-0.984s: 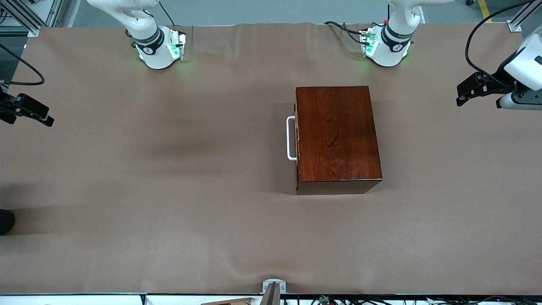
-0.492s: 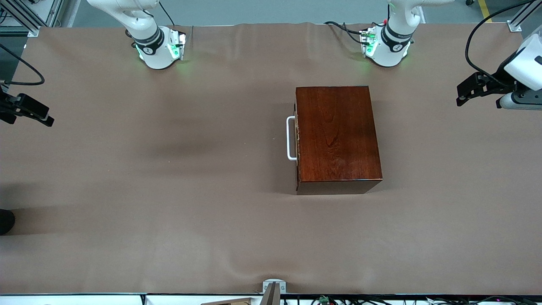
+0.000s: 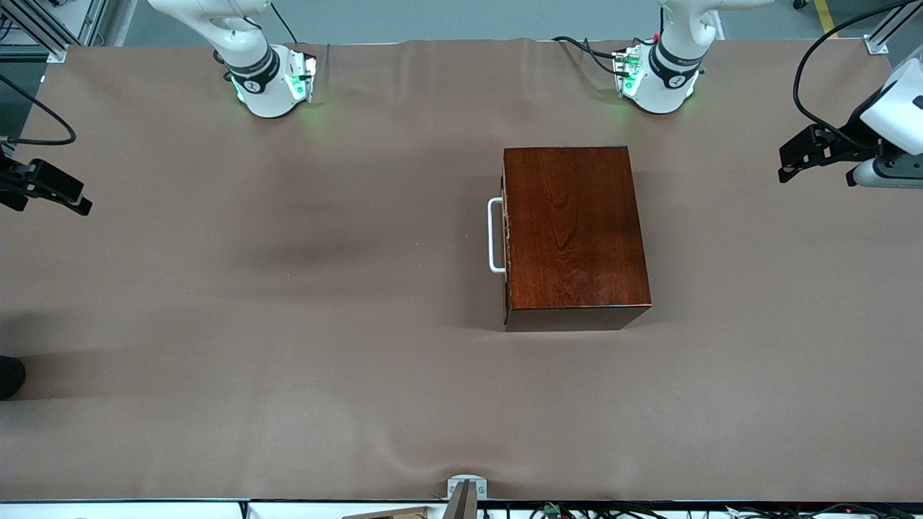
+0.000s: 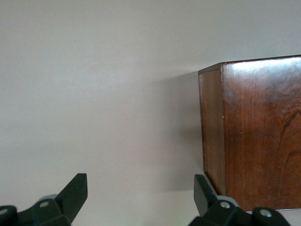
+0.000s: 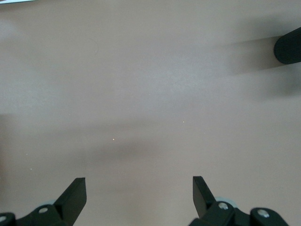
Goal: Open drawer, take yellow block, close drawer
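Note:
A glossy reddish-brown wooden box [image 3: 575, 231] stands mid-table, nearer the left arm's end. Its drawer is pushed fully in, and only the white U-shaped handle [image 3: 495, 236] shows, on the side facing the right arm's end. The yellow block is hidden. My left gripper [image 4: 141, 181] hangs open and empty over bare table at the left arm's end, with a corner of the box [image 4: 258, 136] in its view. Over bare table at the right arm's end, my right gripper [image 5: 139, 183] is open and holds nothing.
Brown cloth [image 3: 288, 324] covers the whole table. The two arm bases [image 3: 270, 79] [image 3: 660, 76] stand along the edge farthest from the front camera. A small metal bracket [image 3: 466, 489] sits at the nearest edge. A dark rounded object [image 3: 9, 376] shows at the right arm's end.

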Controlling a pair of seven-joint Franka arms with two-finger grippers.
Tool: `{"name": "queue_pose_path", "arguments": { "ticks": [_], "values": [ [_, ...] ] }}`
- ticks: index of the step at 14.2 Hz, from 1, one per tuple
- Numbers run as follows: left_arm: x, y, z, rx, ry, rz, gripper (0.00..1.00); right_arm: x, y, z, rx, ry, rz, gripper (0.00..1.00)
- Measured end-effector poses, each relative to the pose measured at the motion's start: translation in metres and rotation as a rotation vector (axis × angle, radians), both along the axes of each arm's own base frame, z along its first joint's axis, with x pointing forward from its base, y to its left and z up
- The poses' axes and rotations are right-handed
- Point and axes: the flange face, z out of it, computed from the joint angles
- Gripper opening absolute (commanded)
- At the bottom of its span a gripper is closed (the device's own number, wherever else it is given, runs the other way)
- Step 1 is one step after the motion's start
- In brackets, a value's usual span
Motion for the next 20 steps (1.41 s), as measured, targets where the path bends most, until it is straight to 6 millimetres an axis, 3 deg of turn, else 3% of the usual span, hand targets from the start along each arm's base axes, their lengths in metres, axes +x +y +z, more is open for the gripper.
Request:
{"name": "queue_pose_path", "arguments": {
  "ticks": [3,6,8,14,17,20],
  "values": [
    [0.017,-0.006,0.005,-0.004,-0.025,-0.010,1.00,0.000,0.000,0.000,0.000,0.000,0.000,1.00],
    [0.032,-0.021,-0.004,-0.023,-0.013,0.000,1.00,0.000,0.000,0.000,0.000,0.000,0.000,1.00],
    [0.038,-0.057,-0.011,-0.032,-0.005,0.026,1.00,0.000,0.000,0.000,0.000,-0.001,0.000,1.00],
    [0.050,-0.201,-0.025,-0.072,-0.049,0.091,1.00,0.000,0.000,0.000,0.000,-0.001,0.001,1.00],
    [0.052,-0.248,-0.037,-0.107,-0.093,0.114,1.00,0.000,0.000,0.000,0.000,-0.001,0.001,1.00],
    [0.044,-0.275,-0.041,-0.121,-0.099,0.139,1.00,0.000,0.001,0.000,0.000,-0.001,0.001,1.00]
  ]
}}
